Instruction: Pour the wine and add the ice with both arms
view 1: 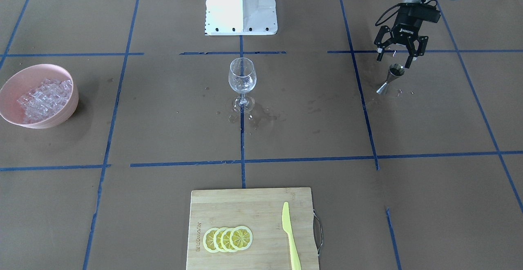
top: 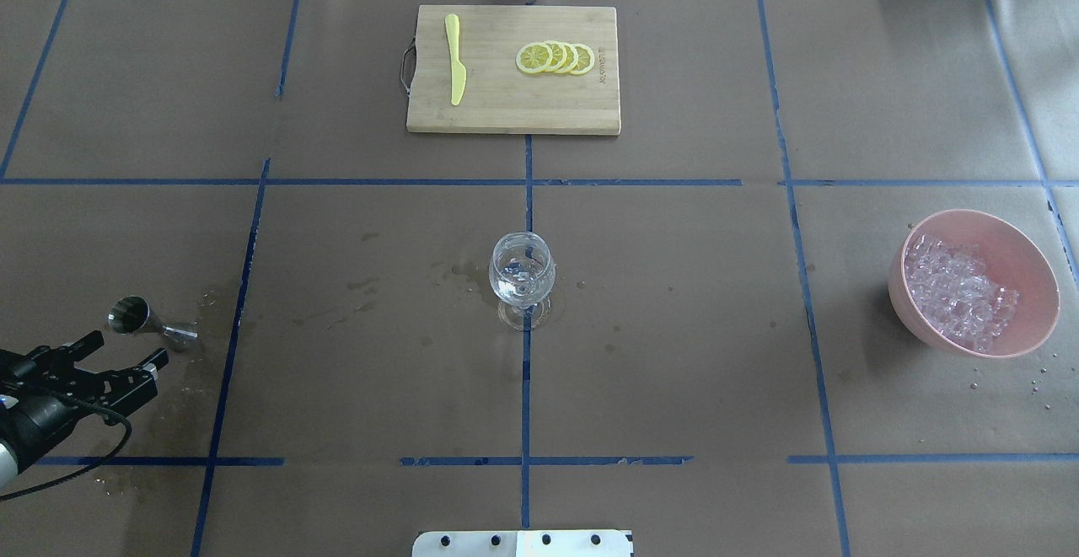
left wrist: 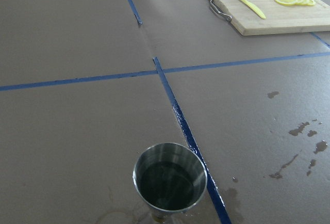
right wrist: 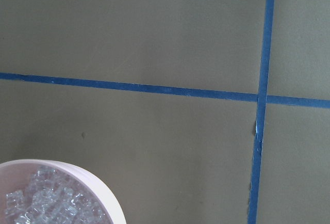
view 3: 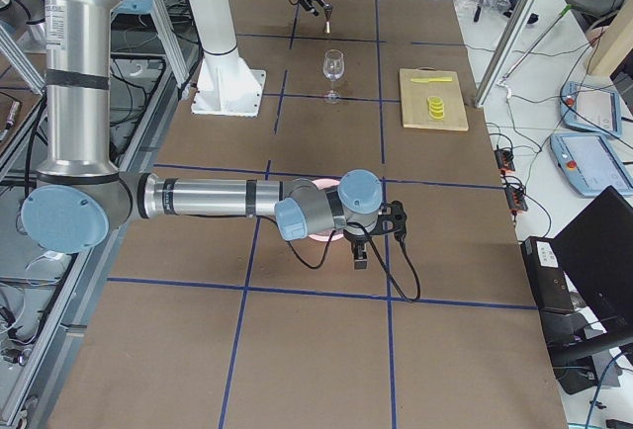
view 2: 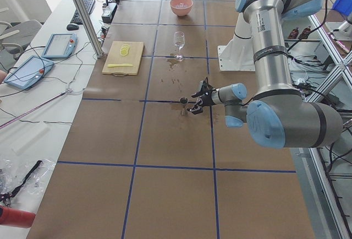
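A clear wine glass [view 1: 242, 78] stands upright at the table's middle, also in the overhead view [top: 523, 275]. Any wine in it is barely visible. My left gripper [view 1: 394, 59] is open and empty, just behind a small steel jigger [view 1: 391, 80] that stands on the table; overhead the gripper [top: 126, 348] is at the jigger's [top: 139, 318] near side. The left wrist view looks into the jigger [left wrist: 170, 177]. Ice cubes [top: 957, 291] fill a pink bowl [top: 1024, 249]. My right gripper [view 3: 371, 241] hangs over that bowl; I cannot tell whether it is open or shut.
A bamboo cutting board [top: 497, 110] with lemon slices [top: 555, 57] and a yellow knife [top: 455, 68] lies at the near edge. Wet spill marks [top: 459, 270] lie around the glass and near the jigger. The white pedestal [view 1: 241, 4] stands behind the glass.
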